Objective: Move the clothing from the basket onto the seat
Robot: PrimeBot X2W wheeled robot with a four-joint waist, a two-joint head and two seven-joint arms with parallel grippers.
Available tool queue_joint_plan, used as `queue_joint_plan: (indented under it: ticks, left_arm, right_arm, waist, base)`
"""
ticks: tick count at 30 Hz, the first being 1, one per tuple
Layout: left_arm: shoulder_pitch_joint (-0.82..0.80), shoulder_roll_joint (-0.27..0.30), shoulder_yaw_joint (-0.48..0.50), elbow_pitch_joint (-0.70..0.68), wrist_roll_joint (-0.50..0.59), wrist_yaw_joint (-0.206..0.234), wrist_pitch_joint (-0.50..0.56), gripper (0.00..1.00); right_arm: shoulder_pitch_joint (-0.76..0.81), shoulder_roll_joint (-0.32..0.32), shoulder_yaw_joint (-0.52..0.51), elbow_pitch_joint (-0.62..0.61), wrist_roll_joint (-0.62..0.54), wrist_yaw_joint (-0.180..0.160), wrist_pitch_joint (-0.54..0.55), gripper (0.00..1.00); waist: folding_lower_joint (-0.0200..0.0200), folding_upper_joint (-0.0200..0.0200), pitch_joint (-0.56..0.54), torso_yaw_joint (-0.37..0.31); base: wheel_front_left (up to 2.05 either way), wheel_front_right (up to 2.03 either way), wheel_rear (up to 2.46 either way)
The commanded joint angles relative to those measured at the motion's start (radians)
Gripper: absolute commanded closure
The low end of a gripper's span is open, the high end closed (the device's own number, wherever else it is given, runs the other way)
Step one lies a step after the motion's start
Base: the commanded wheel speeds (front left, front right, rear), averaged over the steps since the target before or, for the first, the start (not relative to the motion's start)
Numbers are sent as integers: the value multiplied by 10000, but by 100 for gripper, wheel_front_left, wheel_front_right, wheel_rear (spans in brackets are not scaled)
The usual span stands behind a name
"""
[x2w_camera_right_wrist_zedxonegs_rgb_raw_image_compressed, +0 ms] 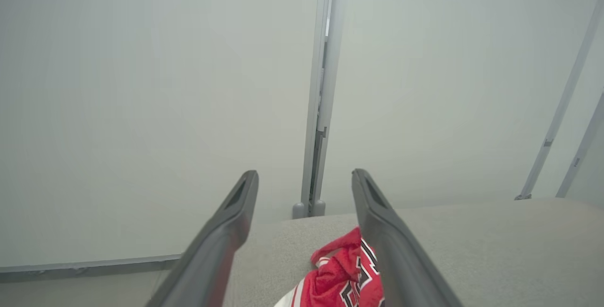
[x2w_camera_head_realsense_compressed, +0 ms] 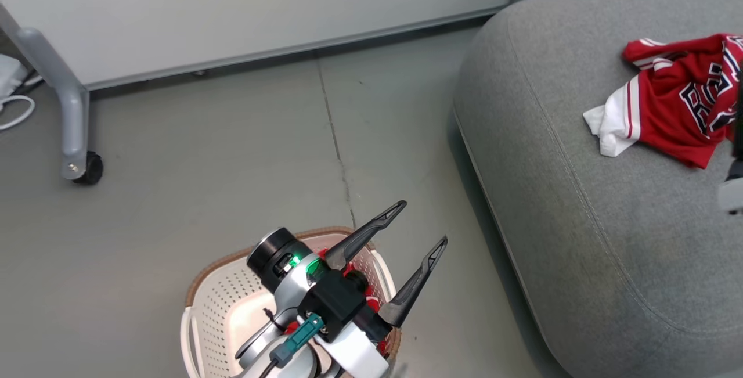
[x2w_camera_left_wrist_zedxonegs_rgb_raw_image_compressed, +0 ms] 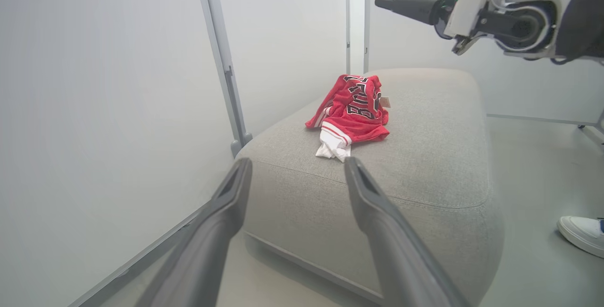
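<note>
**One jersey on the seat, both end effectors spread and empty**

The grey seat point(x2w_camera_head_realsense_compressed: 580, 221) carries the lettered jersey point(x2w_camera_head_realsense_compressed: 679, 105), crumpled toward the edge beside the pale partition panel point(x2w_camera_head_realsense_compressed: 261, 6). Its long axis runs across the cushion, and its white-trimmed end points at the edge facing the basket point(x2w_camera_head_realsense_compressed: 220, 302). The head view takes in that basket on the floor point(x2w_camera_head_realsense_compressed: 174, 163), with red fabric point(x2w_camera_head_realsense_compressed: 370, 301) showing under the left end effector point(x2w_camera_head_realsense_compressed: 422, 222), whose fingers stand wide apart holding nothing. The left wrist view adds the right arm above the seat and a white shoe point(x2w_camera_left_wrist_zedxonegs_rgb_raw_image_compressed: 583, 234). In the right wrist view, the right end effector point(x2w_camera_right_wrist_zedxonegs_rgb_raw_image_compressed: 304, 174) gapes empty over the jersey.
</note>
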Motion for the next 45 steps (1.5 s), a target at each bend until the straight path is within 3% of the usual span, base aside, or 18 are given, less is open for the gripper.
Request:
queue_joint_plan:
  ticks: [1,8,15,26,30,45]
  left_arm:
    - [184,3,141,-36,31,27,-5,0]
    - [788,-143,828,-98,57,83,-5,0]
    - [1237,-239,1756,-196,-59,380,-5,0]
    - [1840,-299,3261,60,123,1470,-4,0]
    - [1991,-310,3623,107,-83,1667,-4,0]
    - [2748,-314,3960,884,-1134,1837,-4,0]
  right_arm:
    - [358,79,76,-411,10,2,-27,0]
    - [1639,654,858,-2367,174,2,-25,0]
    - [2526,1088,1537,-3020,89,2,-25,0]
    - [3568,1691,1947,-3008,-459,2,-25,0]
    - [3777,1874,1903,-2937,-552,2,-27,0]
    - [4539,2543,1474,-2445,-1108,2,-25,0]
  waist:
    - [0,-1,-309,223]
    - [0,-1,-940,790]
    - [0,-1,-1328,1529]
    - [0,-1,-1559,2403]
    - [0,-1,-1617,2542]
    - [0,-1,-1849,2703]
  base:
    - [0,0,0]
    - [0,0,0]
    - [0,0,0]
    - [0,0,0]
    - [0,0,0]
    - [0,0,0]
